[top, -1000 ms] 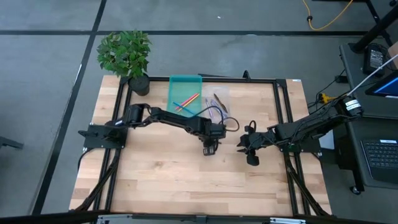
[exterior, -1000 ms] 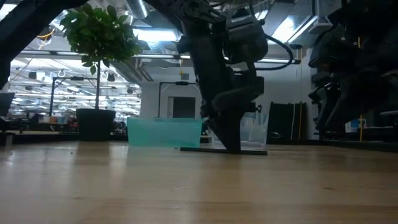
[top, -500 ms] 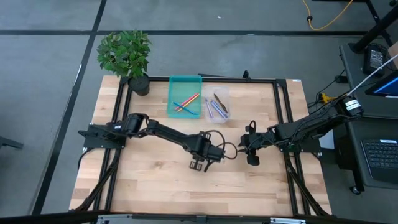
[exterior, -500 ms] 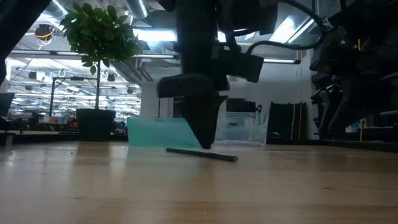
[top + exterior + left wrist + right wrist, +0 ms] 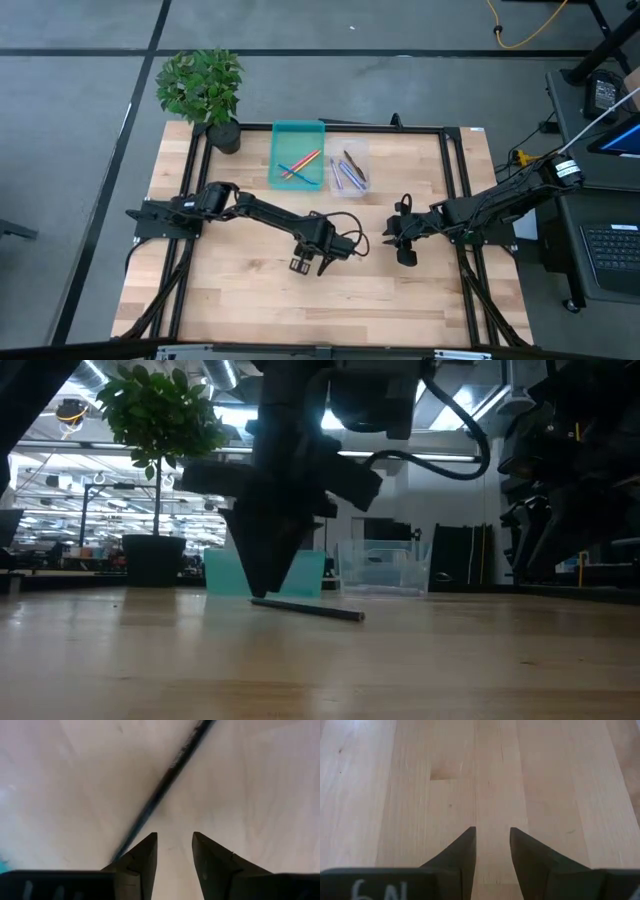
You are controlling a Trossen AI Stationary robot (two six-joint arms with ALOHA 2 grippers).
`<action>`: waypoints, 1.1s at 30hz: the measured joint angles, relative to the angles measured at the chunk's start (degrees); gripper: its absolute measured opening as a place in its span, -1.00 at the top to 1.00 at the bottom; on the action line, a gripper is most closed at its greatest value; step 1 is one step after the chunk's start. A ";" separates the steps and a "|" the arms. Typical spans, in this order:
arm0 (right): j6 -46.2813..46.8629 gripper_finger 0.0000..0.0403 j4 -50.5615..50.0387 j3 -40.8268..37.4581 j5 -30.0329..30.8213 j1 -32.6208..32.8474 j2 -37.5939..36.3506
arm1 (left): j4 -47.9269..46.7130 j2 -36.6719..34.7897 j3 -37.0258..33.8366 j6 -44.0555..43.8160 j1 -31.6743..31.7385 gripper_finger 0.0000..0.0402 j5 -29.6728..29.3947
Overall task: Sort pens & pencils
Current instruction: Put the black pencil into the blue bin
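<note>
A black stick (image 5: 310,608) lies flat on the wooden table near its middle. In the left wrist view, the black stick (image 5: 165,790) runs slantwise past my left gripper (image 5: 174,835). That gripper (image 5: 302,266) points down at the table, open by a narrow gap that holds nothing. My right gripper (image 5: 388,232) waits over the table's right half, open by a narrow gap over bare wood (image 5: 492,830). Yellow-orange, pink-red and blue sticks (image 5: 298,162) lie in the teal tray (image 5: 298,135). Purple and dark sticks (image 5: 348,170) lie in the clear tray (image 5: 352,150). My left gripper comes from above, pointing down. The outer side of one finger (image 5: 142,855) stands against the black stick near one end (image 5: 127,845). That end runs out of sight behind the finger. The stick lies flat on the table, outside the gap between the fingers.
A potted plant (image 5: 205,90) stands at the table's far left corner. The two trays sit side by side at the far edge. A black frame (image 5: 455,180) runs along the table's sides. Bare wood stretches toward the near edge (image 5: 330,310).
My left gripper has moved from just before the trays toward the near edge and then toward the left, staying low over the table. The black stick has slid along the table with it, toward the left and near side, and has turned a little.
</note>
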 joint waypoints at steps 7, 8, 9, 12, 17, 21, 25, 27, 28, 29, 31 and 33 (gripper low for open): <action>-0.04 0.41 0.02 0.00 0.02 0.00 0.00 | 2.46 -0.10 0.00 1.93 -0.51 0.41 1.77; 0.05 0.41 0.02 0.00 0.02 0.00 0.00 | 2.67 -0.11 0.00 2.17 -0.49 0.41 1.68; 0.46 0.41 0.02 0.00 0.02 0.00 0.00 | 2.83 -0.11 0.00 2.29 -0.45 0.41 1.50; 0.79 0.41 0.02 0.00 0.02 0.02 0.00 | 2.72 -0.11 0.00 2.96 -0.37 0.41 0.25; 0.83 0.41 0.04 0.00 0.02 0.00 0.00 | 3.70 -0.12 0.00 5.38 -0.07 0.41 -0.52; 0.83 0.41 0.04 0.00 0.02 0.00 0.00 | 4.80 -0.13 0.02 7.11 0.53 0.41 -0.55; 0.83 0.41 0.04 0.00 0.02 0.00 0.00 | 5.16 -0.13 0.02 8.06 1.38 0.41 -0.55; 0.83 0.41 0.04 0.00 0.02 0.00 0.00 | 5.14 -0.13 0.02 8.08 1.84 0.41 -0.49; 0.87 0.41 0.04 0.00 0.02 0.00 0.00 | 5.34 -0.15 -0.13 8.14 2.05 0.41 -0.16; 0.94 0.41 0.04 0.00 0.02 0.02 0.00 | 5.74 -0.24 -0.59 8.25 2.25 0.41 0.09; 0.98 0.41 0.02 0.00 0.02 0.00 0.00 | 5.90 -0.24 -1.75 8.30 2.64 0.41 0.18; 1.01 0.41 0.00 0.00 0.02 0.02 0.00 | 6.18 -0.24 -3.09 8.36 2.87 0.41 0.32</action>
